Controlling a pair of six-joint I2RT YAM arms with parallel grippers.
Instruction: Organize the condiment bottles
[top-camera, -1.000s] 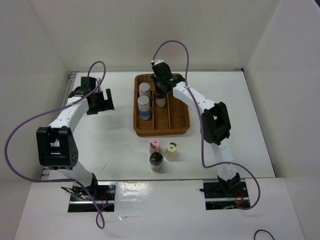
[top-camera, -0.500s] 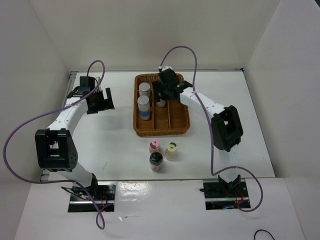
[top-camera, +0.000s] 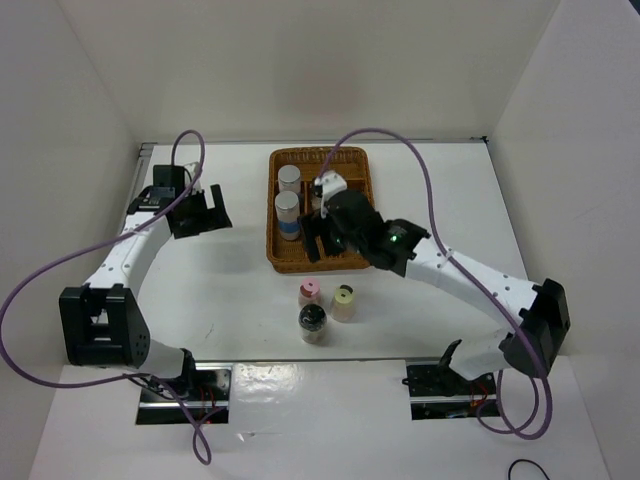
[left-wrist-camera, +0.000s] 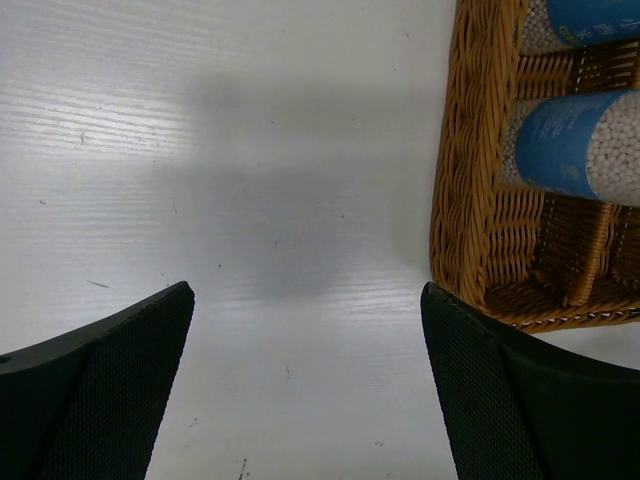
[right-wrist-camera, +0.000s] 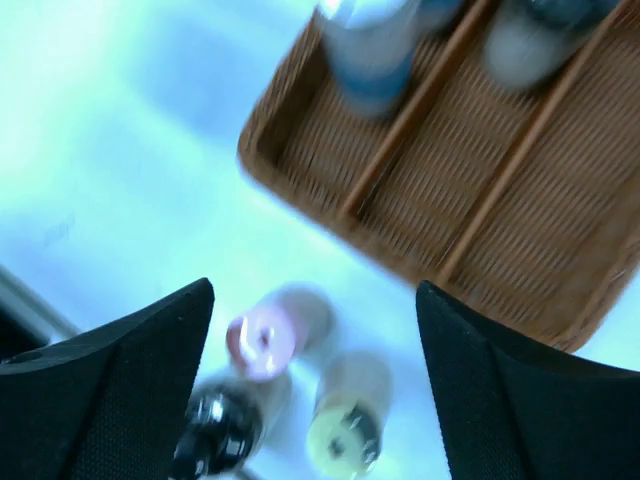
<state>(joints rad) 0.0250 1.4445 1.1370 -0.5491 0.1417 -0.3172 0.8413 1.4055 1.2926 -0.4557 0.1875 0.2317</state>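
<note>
A white tabletop (top-camera: 230, 290) sits boxed in by plain white panels: a back wall (top-camera: 300, 70), a left wall (top-camera: 50, 150) and a right wall (top-camera: 580, 180). Light is even and soft, leaving faint grey shadows (left-wrist-camera: 290, 250); small dark scuffs (left-wrist-camera: 98, 284) fleck the surface in places.

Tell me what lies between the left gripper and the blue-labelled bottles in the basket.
Between the left gripper and the blue-labelled bottles lie a stretch of bare table, then the wicker wall of the basket; the left wrist view shows it.
</note>
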